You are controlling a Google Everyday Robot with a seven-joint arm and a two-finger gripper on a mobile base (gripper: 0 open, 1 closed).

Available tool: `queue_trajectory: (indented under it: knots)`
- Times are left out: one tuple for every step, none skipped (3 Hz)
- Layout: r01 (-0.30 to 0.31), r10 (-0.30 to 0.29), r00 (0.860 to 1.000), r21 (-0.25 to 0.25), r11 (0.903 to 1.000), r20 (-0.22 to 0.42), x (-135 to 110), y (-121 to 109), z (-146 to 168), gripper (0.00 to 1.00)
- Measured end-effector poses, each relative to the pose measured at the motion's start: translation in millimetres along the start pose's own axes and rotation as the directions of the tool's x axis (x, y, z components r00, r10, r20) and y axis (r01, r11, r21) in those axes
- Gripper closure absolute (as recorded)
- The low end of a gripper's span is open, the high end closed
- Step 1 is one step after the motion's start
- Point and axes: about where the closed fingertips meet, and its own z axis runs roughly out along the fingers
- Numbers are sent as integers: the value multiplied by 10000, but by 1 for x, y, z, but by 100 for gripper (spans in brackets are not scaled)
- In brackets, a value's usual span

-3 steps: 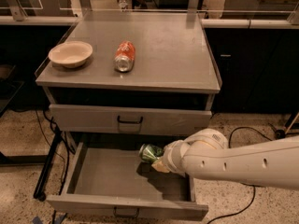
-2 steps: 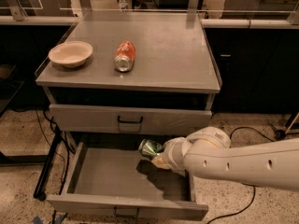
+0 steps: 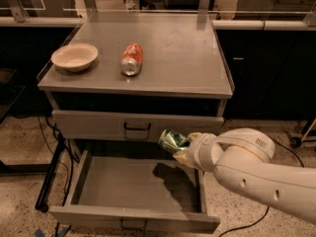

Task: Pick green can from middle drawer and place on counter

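Note:
The green can (image 3: 172, 140) is held in my gripper (image 3: 181, 147), lifted above the right rear of the open middle drawer (image 3: 133, 184), level with the closed drawer front above it. The can lies tilted with its silver end toward the left. My white arm (image 3: 252, 169) reaches in from the lower right. The gripper's pale fingers (image 3: 186, 157) are closed around the can. The can's shadow falls on the drawer's bare grey floor. The counter (image 3: 177, 48) is the flat grey top of the cabinet, above and behind the can.
On the counter a beige bowl (image 3: 74, 57) stands at the left and an orange-red can (image 3: 132, 59) lies on its side beside it. The closed upper drawer front (image 3: 137, 127) has a dark loop handle. Dark cabinets flank the cabinet; cables lie on the floor.
My gripper has risen with the green can, from just above the drawer floor up to the level of the upper drawer front, and moved slightly right.

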Motion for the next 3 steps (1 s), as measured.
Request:
queue_trajectory:
  knots:
    - [112, -109, 9999, 577, 9983, -54, -2, -11, -31, 100]
    - [167, -169, 9999, 588, 9981, 35, -5, -12, -31, 100]
    - [-168, 90, 9979, 1216, 9924, 646, -20, -44, -47, 100]
